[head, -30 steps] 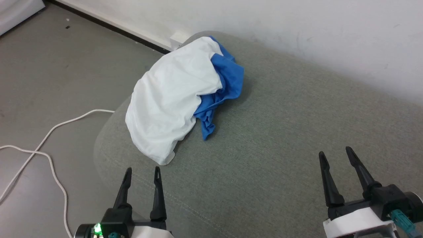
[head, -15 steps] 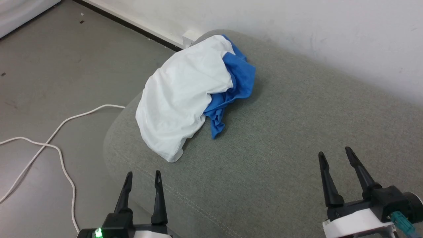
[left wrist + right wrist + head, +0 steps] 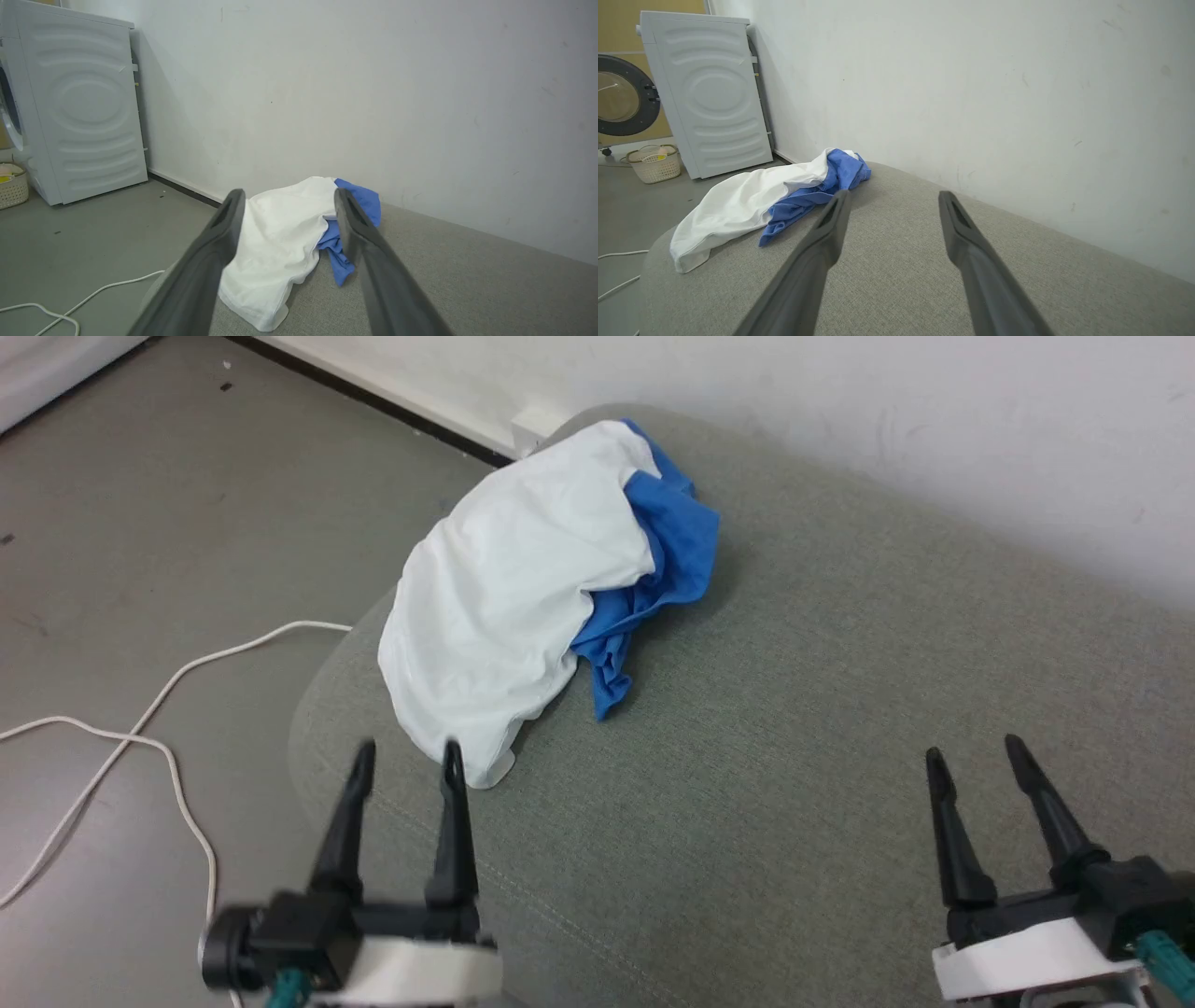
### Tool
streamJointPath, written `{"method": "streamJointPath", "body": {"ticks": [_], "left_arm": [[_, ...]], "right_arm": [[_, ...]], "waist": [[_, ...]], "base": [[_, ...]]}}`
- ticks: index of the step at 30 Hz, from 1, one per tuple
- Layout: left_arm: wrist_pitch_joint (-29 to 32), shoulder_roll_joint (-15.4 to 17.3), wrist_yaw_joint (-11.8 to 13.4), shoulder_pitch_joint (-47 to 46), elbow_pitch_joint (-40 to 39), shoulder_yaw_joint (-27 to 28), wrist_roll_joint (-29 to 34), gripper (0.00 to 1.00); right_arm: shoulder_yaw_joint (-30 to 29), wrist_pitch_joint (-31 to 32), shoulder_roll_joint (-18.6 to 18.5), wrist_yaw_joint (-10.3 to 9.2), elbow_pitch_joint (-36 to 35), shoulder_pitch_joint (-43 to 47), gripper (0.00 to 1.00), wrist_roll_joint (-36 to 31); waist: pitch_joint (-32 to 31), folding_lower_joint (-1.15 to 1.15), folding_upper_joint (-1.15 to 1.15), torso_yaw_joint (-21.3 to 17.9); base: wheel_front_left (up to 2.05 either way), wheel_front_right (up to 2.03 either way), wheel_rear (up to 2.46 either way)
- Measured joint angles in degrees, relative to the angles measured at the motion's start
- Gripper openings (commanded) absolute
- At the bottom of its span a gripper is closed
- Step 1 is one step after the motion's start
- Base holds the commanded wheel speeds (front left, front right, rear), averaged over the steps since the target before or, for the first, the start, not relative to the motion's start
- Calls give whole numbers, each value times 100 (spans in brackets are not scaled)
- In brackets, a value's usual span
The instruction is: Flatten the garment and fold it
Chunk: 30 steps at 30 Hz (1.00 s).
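Ahead of the left gripper (image 3: 409, 747), a grey cushion (image 3: 794, 709) meets a white wall (image 3: 840, 411); left of it, a washing machine (image 3: 84, 107), a cable (image 3: 238, 645) and grey floor (image 3: 140, 504).

Light: bright, even, diffuse.
Shadow: faint, right of the crumpled white-and-blue garment (image 3: 504, 597).
Blur: the dark-fingered left gripper (image 3: 409, 749), head view.

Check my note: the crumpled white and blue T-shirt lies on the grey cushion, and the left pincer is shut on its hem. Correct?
No. The left pincer is open, holding nothing, as the left wrist view shows. The T-shirt does lie crumpled on the grey cushion.
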Motion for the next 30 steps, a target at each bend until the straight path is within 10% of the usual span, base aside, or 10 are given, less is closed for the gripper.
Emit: {"method": "streamJointPath", "body": {"ticks": [8,19,30], "left_arm": [[1214,401,-197,-2020,-695,122,257,100],[2977,953,-654,-4844,616,497,121,100],[4040,1271,-888,-5388,1757,942,-552,100]], "right_arm": [[-155,320,-231,0,-786,0,100,37],[-265,977,-1127,0,-2050,-13,100,458],[-623,1451,-1769,0,-3092,-49,100,950]], "waist": [[358,0,0,-63],[1203,2,0,-372],[2096,1,0,-955]], "base": [[0,0,0],[0,0,0],[0,0,0]]}}
